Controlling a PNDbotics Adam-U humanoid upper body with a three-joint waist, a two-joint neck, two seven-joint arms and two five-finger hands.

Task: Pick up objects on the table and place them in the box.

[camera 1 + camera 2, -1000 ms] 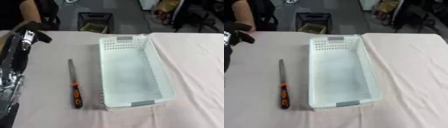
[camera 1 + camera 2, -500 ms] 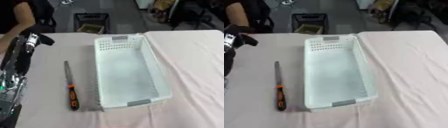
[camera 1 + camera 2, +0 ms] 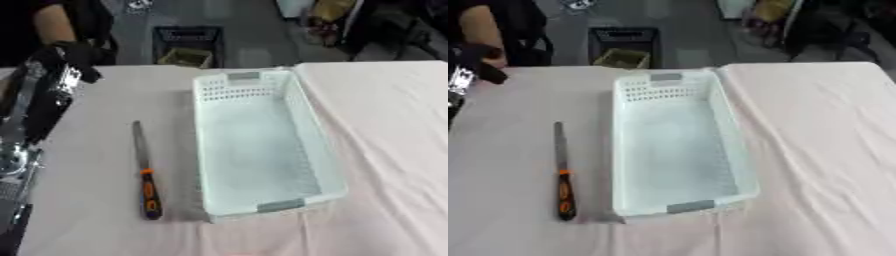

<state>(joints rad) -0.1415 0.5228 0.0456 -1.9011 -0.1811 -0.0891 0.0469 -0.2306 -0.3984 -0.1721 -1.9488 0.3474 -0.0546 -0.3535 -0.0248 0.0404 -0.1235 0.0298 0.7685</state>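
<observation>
— File (image 3: 144, 170) first: where does it lie?

— Flat on the table (image 3: 96, 200), just left of the white box (image 3: 262, 145) and nearly parallel to its long side. The black and orange handle points toward the robot, the grey blade away. It touches nothing I can make out, and the box looks empty.

— So which step is this?

— The very start, I judge. 2 objects show on the table, and the file has not been picked up. The left arm (image 3: 44, 107) hangs over the table's left edge, its left hand (image 3: 70, 65) up near the far corner, well apart from the file.

— And the fingers?

— I cannot tell. The hand is a dark shape there, and nothing appears to be in it. The right hand shows in neither view.

— What does the next move call for?

— Bringing the left hand back and down to the handle, closing around it, then lifting the file over the box wall. The file lies low and flat, so getting fingers under it may be fiddly.

— And the surroundings?

— Pale pink cloth covers the table, creased on the right. Beyond the far edge there is a grey floor with a dark crate (image 3: 623, 47) on it.
</observation>
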